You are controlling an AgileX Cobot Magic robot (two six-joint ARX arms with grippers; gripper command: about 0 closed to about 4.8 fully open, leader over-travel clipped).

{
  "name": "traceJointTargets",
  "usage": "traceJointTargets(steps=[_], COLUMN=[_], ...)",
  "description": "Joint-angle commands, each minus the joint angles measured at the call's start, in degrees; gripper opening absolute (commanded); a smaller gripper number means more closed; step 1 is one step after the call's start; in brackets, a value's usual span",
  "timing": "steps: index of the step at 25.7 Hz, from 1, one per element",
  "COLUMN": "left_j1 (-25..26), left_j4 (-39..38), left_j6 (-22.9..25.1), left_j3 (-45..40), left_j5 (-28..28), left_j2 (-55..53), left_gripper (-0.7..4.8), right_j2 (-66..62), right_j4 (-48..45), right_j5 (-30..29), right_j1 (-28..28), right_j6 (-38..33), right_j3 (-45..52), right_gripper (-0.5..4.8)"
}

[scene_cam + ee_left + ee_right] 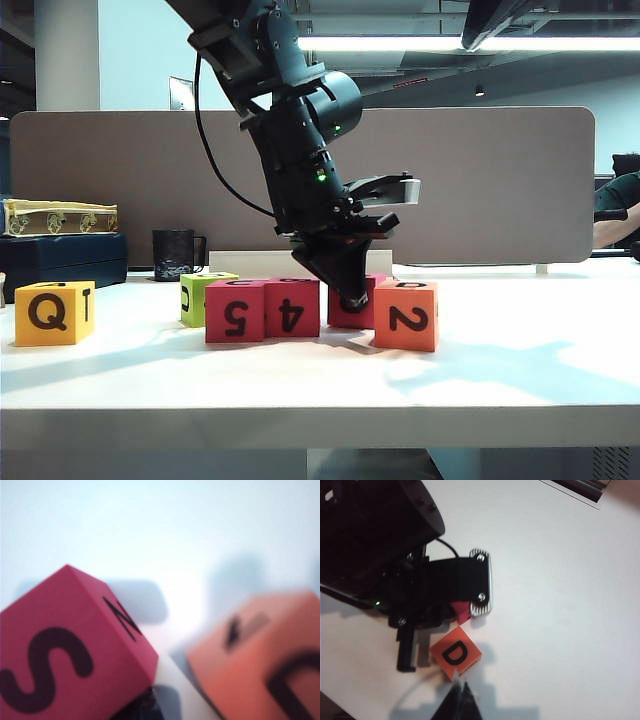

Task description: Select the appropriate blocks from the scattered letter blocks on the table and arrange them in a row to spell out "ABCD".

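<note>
The white table (520, 370) fills the lower half of the exterior view, with a grey partition (500, 180) behind it. The dark left arm (300, 130) leans down from the upper middle. Its left gripper (352, 296) is low at centre frame, against a half-hidden pink-red cube (350, 318), and its jaws are closed together. On the far left are a patterned box (60, 216) and a black mug (175, 254). The yellow-orange cube (54, 313) sits alone at lower left, its Q upright and facing me. The lime green cube (200, 295) stands behind the pink-red 5 cube (235, 311). That cube touches the pink-red 4 cube (293, 307) side by side, and both digits are upside down. The orange cube (406, 316) shows a 2, right of centre and just in front of the hidden one. The cubes are equal-sided, so none has a long axis, and their faces sit roughly square to the room camera. Only the left wrist view shows a pink-red block (65, 655) with S and N on neighbouring faces, with the orange cube (260, 655) blurred at the right. Only the right wrist view clearly shows the orange cube's (455, 655) top face, a D set on the diagonal. It also shows the right gripper (464, 702) at bottom centre, fingertips meeting in a point.
</note>
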State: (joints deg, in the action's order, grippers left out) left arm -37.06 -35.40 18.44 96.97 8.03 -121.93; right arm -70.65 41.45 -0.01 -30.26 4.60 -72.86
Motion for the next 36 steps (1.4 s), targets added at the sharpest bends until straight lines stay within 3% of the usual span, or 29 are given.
traceJointTargets(steps=[1,6,12,22,31,36], left_j1=[0.2,1.3,2.8,4.3,12.7,17.6], left_j4=[6.4,14.6,15.4,0.0,-13.7,-19.4], left_j6=[0.2,0.3,1.1,1.3,-4.1,-3.9], left_j3=[0.1,0.1,0.5,7.7,7.6,7.6], left_j5=[-2.8,-3.7,-4.3,-4.3,-3.2,3.7], left_j2=[-0.3,-1.3,-1.1,10.5,16.0,16.0], left_gripper=[-0.05,-0.05,-0.05,-0.05,-0.05,-0.05], right_j2=[0.3,0.3,0.3,0.3,0.2,0.2], right_j4=[-0.5,-0.5,-0.7,-1.2,-1.4,-1.8], right_j5=[-0.1,-0.1,-0.1,-0.1,-0.3,-9.5], right_j1=[0.0,0.0,0.0,0.0,0.0,-0.1], right_j6=[0.1,0.1,0.1,0.1,0.0,-0.1], right_j3=[-0.3,-0.3,-0.3,-0.2,-0.2,-0.2], right_gripper=[-0.02,-0.02,-0.01,-0.01,-0.01,-0.02])
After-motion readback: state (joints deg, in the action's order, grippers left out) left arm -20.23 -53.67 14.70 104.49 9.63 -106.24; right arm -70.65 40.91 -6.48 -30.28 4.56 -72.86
